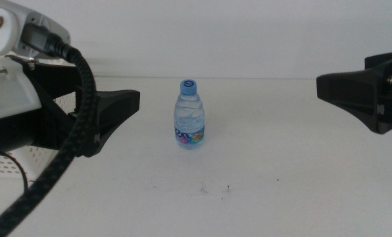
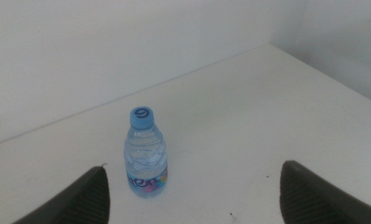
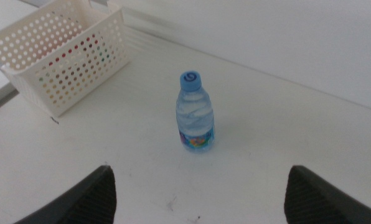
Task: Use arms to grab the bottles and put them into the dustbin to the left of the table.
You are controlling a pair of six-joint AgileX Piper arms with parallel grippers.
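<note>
One bottle left standing, both grippers open and empty.

Water bottle stands upright mid-table, blue cap on, nothing touching it. Left gripper hangs near it w/ jaws spread wide, holding nothing; probably lined up to close round the body. Right gripper waits well apart on the other side, also wide open, empty. Basket sits at the table's left edge behind the left arm; red and other colours show thru its holes, so prob. something's already in there.
</note>
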